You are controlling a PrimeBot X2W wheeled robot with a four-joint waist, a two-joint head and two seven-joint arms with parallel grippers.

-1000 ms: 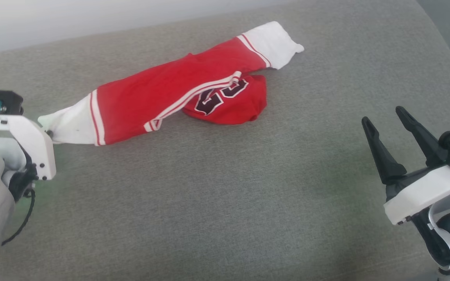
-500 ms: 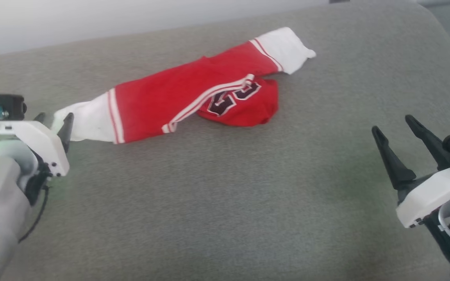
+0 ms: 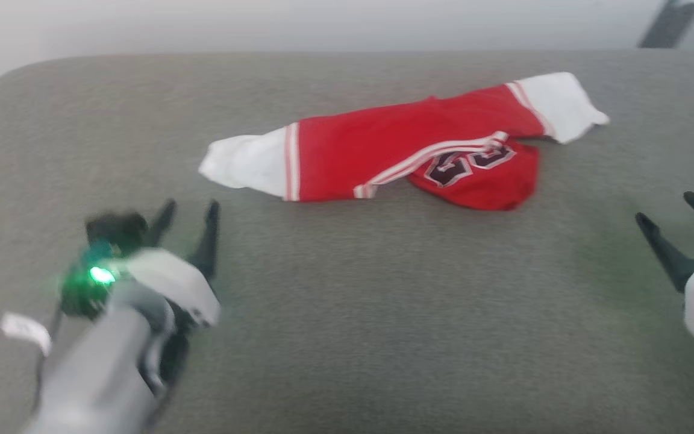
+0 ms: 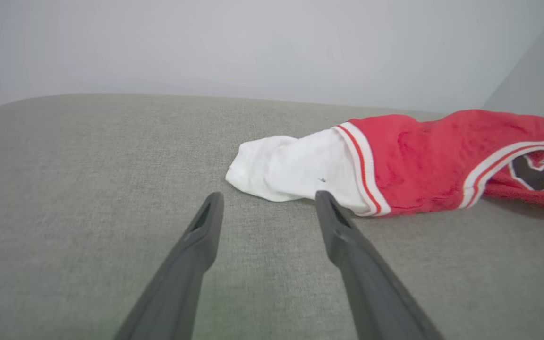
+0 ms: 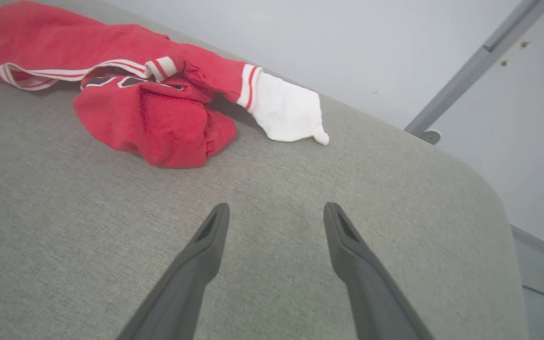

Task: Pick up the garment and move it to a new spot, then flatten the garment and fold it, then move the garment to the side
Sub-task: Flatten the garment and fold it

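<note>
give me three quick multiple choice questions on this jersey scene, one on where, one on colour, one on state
1. Where is the red jersey relative to the left tool?
A) lying on the grey cushion, beyond its fingertips and apart from them
B) pinched between its fingers
C) draped over its wrist

2. What colour are the jersey's sleeve ends?
A) black
B) white
C) blue

3. How does the right tool stand?
A) shut on cloth
B) shut on nothing
C) open, holding nothing

Answers:
1 A: the head view shows bare cushion between the fingertips and the nearest sleeve.
2 B: both ends are white past the striped trim.
3 C: the right wrist view shows its fingers spread, with bare cushion between them.
</note>
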